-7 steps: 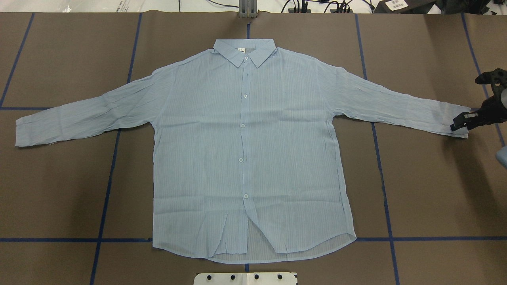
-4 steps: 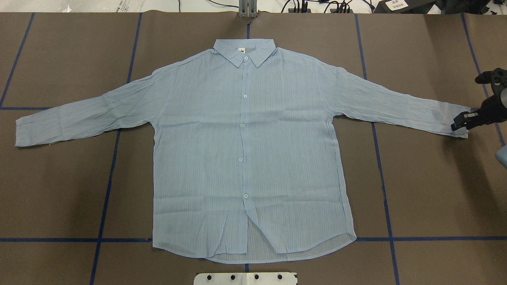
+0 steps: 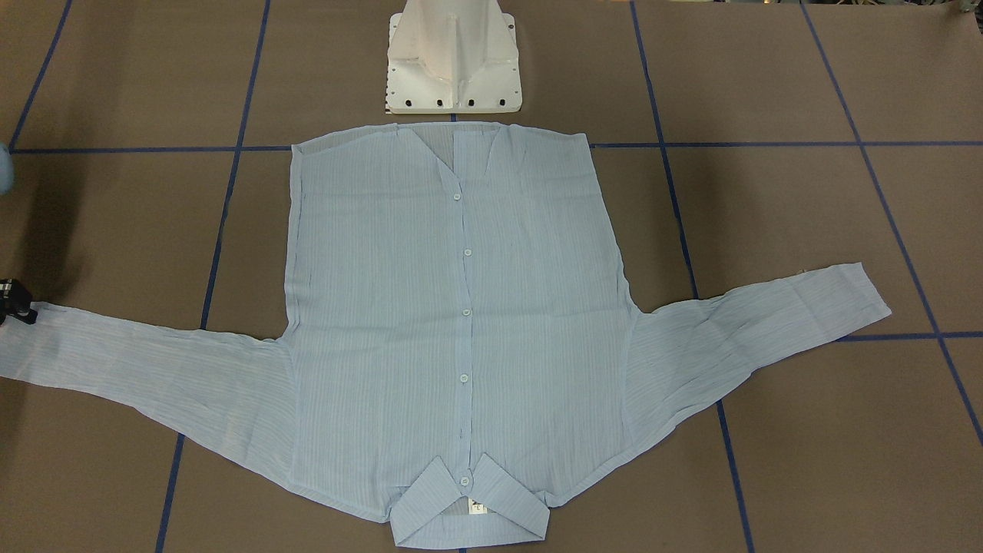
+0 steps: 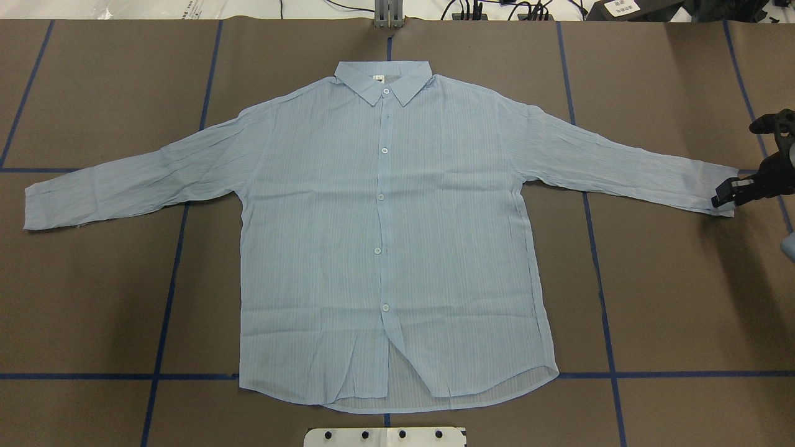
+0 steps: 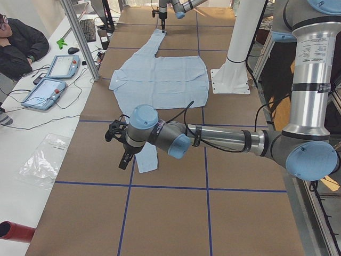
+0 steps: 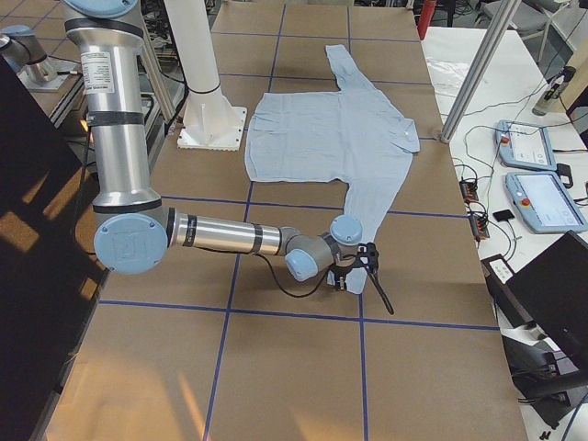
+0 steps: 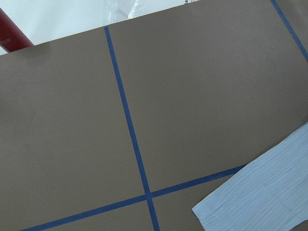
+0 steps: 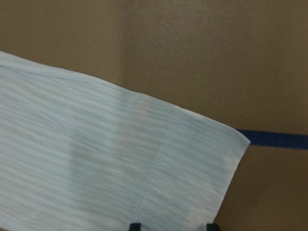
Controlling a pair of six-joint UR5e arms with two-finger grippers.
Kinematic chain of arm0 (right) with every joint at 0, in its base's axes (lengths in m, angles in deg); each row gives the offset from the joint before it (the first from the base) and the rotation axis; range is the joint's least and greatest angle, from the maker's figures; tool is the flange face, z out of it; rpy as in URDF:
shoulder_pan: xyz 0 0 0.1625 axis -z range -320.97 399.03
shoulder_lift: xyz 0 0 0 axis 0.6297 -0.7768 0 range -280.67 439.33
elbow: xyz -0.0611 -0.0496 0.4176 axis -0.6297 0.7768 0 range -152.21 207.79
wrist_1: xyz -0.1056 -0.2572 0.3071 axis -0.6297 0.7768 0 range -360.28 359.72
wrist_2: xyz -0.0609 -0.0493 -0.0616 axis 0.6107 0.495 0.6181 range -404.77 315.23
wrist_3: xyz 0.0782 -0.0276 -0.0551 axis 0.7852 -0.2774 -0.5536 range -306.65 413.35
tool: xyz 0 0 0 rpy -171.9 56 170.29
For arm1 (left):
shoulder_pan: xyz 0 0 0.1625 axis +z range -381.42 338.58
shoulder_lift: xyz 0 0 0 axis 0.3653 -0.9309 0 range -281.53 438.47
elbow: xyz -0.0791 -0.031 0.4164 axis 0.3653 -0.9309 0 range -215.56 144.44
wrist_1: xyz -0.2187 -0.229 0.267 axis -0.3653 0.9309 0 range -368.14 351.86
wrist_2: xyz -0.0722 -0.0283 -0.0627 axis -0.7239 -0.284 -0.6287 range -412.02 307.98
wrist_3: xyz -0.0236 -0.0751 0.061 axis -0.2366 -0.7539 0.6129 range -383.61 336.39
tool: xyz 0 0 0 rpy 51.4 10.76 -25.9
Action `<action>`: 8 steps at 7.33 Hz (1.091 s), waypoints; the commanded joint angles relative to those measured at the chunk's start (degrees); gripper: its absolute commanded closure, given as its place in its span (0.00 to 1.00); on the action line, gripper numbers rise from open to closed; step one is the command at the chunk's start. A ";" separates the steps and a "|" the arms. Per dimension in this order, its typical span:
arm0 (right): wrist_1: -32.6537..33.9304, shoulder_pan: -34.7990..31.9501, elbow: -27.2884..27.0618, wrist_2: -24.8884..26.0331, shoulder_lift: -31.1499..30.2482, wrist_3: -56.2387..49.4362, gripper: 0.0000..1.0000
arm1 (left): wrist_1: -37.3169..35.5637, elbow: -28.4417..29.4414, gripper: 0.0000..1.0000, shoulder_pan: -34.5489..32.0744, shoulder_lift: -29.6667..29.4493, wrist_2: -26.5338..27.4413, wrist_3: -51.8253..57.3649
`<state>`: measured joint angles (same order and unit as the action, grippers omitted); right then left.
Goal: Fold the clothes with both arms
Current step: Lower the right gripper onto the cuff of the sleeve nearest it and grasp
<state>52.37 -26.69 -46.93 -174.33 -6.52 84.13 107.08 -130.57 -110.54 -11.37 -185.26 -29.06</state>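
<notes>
The shirt (image 4: 385,236) lies flat, buttons up, on the brown table (image 4: 683,310), its hem nearest the white pedestal (image 3: 453,61). Only the right wrist view shows the right gripper (image 8: 172,226) with fingertips spread at a cuff. The left gripper (image 5: 123,159) shows only side-on, so I can't tell its state. Blue tape lines (image 4: 174,273) grid the table. A person (image 5: 21,45) sits across from the pedestal.

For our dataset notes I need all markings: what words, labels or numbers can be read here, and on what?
Nothing reads legibly.
Neck label on the shirt: too small.
White sticker on the black box: blurred.
Sticker on the left arm: too small.
Sticker on the right arm: too small.
</notes>
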 commanded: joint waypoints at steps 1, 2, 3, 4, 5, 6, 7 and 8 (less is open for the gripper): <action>0.00 -0.11 0.01 0.10 -0.46 -0.01 0.45 | 0.00 0.00 0.00 0.00 0.02 0.00 0.00; 0.00 -0.11 0.01 0.10 -0.46 -0.01 0.45 | 0.00 0.00 0.00 0.00 0.02 0.00 0.00; 0.00 -0.02 0.01 0.19 -0.46 0.08 0.48 | 0.00 0.00 0.00 0.00 0.02 0.00 0.00; 0.09 -0.02 0.09 0.19 -0.46 0.08 0.49 | 0.00 -0.09 0.00 0.00 0.02 0.00 0.00; 0.00 -0.11 0.01 0.10 -0.46 -0.01 0.56 | 0.00 -0.09 0.00 0.00 0.02 0.00 0.00; 0.09 -0.02 0.01 0.10 -0.38 0.08 0.62 | 0.00 -0.09 0.00 0.00 0.02 0.00 0.00; 0.00 -0.11 0.01 0.10 -0.46 -0.01 0.68 | 0.00 -0.09 0.00 0.00 0.02 0.00 0.00; 0.09 -1.33 -0.08 -0.68 -0.20 -0.01 0.77 | 0.00 -0.09 0.00 0.00 0.02 0.00 0.00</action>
<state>52.42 -27.07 -46.93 -174.41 -6.90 84.14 107.08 -130.66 -110.55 -11.36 -185.26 -29.06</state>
